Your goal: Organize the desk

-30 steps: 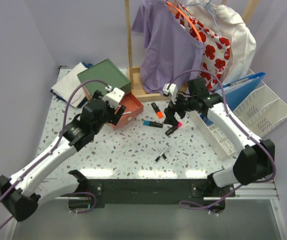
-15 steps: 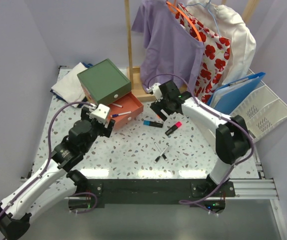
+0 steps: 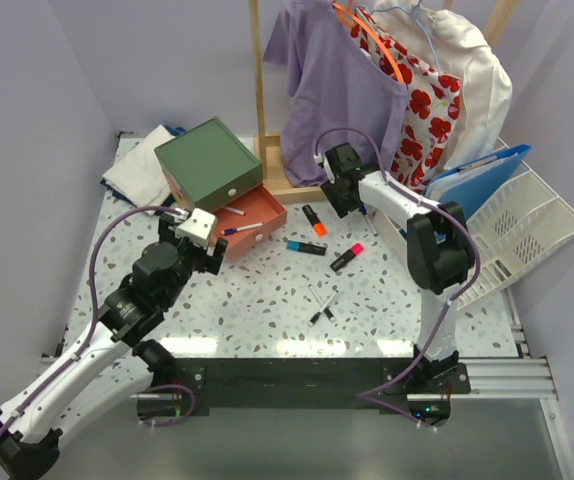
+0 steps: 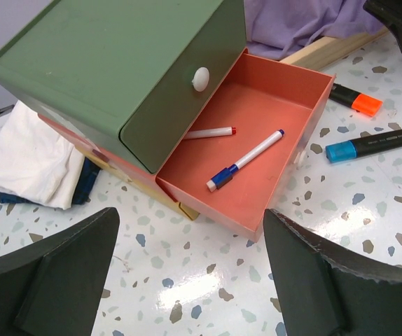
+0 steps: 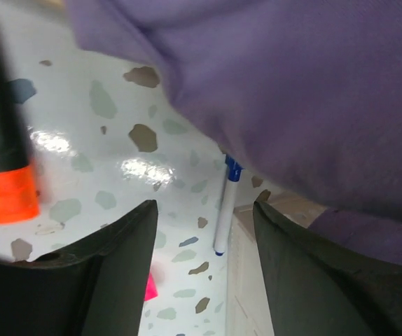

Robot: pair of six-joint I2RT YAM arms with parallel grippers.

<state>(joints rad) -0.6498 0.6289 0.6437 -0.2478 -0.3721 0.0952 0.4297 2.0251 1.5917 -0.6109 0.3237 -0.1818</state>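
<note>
The speckled white desk [image 3: 257,322] holds an orange highlighter [image 3: 314,220], a blue one [image 3: 305,246], a pink one [image 3: 346,258] and two thin pens [image 3: 322,303]. A green drawer box [image 3: 210,165] has its orange drawer [image 4: 257,147] pulled out, with a blue marker [image 4: 246,159] and a red marker [image 4: 208,132] inside. My left gripper [image 4: 194,280] hovers open over the desk just in front of that drawer. My right gripper [image 5: 204,273] is open and low at the hem of the purple shirt [image 5: 292,84]. A blue-capped marker [image 5: 223,210] lies on the desk ahead, between its fingers.
A wooden clothes rack [image 3: 257,90] with hanging shirts stands at the back. A folded white cloth [image 3: 142,165] lies back left. A white slotted file tray [image 3: 527,215] with a blue folder [image 3: 477,185] sits at the right, with a white organiser tray [image 3: 432,265] beside it.
My right gripper left the pink highlighter's area and swung back toward the rack, under the purple shirt. My left gripper drew back from over the drawer toward the near side.
</note>
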